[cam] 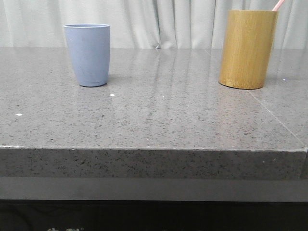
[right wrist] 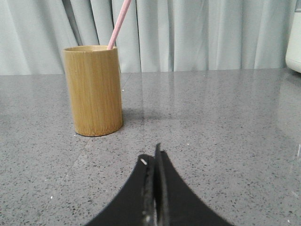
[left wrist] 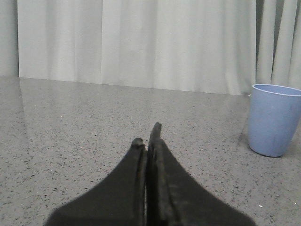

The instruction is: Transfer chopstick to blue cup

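Observation:
The blue cup (cam: 88, 54) stands upright on the left of the grey stone table (cam: 159, 120); it also shows in the left wrist view (left wrist: 273, 119). A pale pink chopstick (cam: 278, 5) pokes out of the bamboo-coloured cylinder (cam: 247, 49) on the right, its lower part hidden inside. In the right wrist view the chopstick (right wrist: 118, 24) leans out of the same cylinder (right wrist: 94, 90). My left gripper (left wrist: 146, 134) is shut with nothing in it, low over the table, apart from the blue cup. My right gripper (right wrist: 153, 154) is shut and empty, some way short of the cylinder.
Pale curtains (cam: 159, 24) hang behind the table. The table's front edge (cam: 154, 149) runs across the front view. A white object (right wrist: 294, 37) sits at the edge of the right wrist view. Bare tabletop lies between the cup and the cylinder.

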Robot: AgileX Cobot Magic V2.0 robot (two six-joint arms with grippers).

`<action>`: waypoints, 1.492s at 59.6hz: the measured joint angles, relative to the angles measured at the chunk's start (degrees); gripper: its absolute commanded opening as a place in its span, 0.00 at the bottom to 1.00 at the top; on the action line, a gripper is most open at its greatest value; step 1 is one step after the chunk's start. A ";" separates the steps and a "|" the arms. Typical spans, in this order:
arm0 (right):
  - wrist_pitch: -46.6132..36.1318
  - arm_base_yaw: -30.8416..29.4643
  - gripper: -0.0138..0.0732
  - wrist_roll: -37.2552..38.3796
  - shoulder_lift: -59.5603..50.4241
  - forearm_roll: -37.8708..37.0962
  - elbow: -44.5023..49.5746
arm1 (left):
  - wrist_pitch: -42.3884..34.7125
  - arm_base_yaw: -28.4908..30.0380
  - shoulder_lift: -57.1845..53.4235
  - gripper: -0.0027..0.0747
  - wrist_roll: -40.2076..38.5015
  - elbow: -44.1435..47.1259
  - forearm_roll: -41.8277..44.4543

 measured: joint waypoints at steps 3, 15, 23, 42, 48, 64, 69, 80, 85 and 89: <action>0.00 0.00 0.02 0.00 0.00 0.00 0.00 | 0.00 0.00 0.00 0.01 0.00 0.00 0.00; 0.00 0.00 0.02 0.00 0.00 0.00 0.00 | 0.00 0.00 0.00 0.01 0.00 0.00 0.00; 0.00 0.00 0.02 0.00 0.00 0.00 0.00 | 0.00 0.00 0.00 0.01 0.00 0.00 0.00; 0.00 0.00 0.02 0.00 0.00 0.00 0.00 | -0.29 0.00 0.00 0.01 0.00 0.00 0.00; -0.57 0.00 0.02 0.00 0.00 0.00 0.00 | -1.05 0.00 0.00 0.01 0.00 0.00 0.00; 3.87 0.00 0.02 0.00 0.00 -0.04 -4.27 | 6.67 0.00 0.00 0.01 0.00 -6.07 -1.72; 7.47 0.00 0.02 0.00 0.00 -0.96 -8.69 | 10.36 0.00 0.96 0.01 0.00 -11.47 -3.18; 17.21 0.00 0.02 0.00 1.63 -4.43 -21.42 | 20.52 0.00 8.64 0.01 0.00 -24.73 -3.94; 21.82 0.00 0.02 0.00 4.93 -5.17 -27.70 | 26.67 0.00 13.86 0.01 0.00 -32.35 -3.94; 25.31 0.00 0.02 0.00 8.11 -5.37 -32.10 | 31.11 0.00 18.06 0.01 0.00 -37.93 -3.94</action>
